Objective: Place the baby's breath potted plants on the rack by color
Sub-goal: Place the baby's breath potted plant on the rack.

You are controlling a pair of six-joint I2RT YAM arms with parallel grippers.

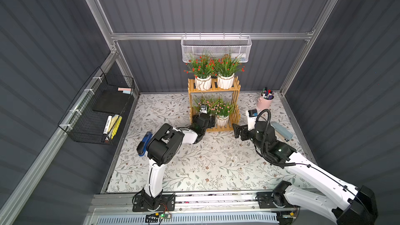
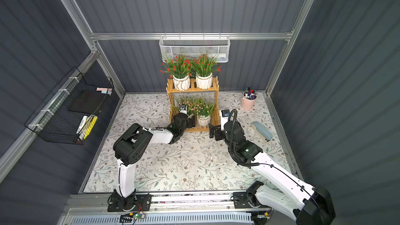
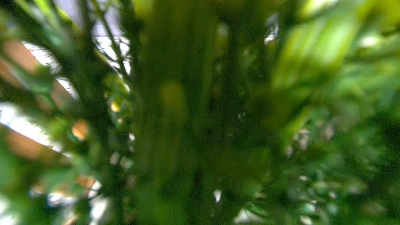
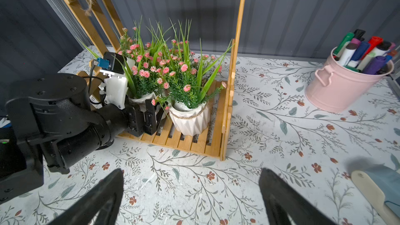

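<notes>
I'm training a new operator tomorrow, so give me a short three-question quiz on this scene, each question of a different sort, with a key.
1. True or false: both red-blossomed plants stand on the upper tier of the rack.
2. What does the right gripper hold? A) a pot B) a marker C) nothing
3. Short answer: which gripper is in among the pink-blossomed plants at the lower tier?

Key: 1 true; 2 C; 3 the left gripper.
</notes>
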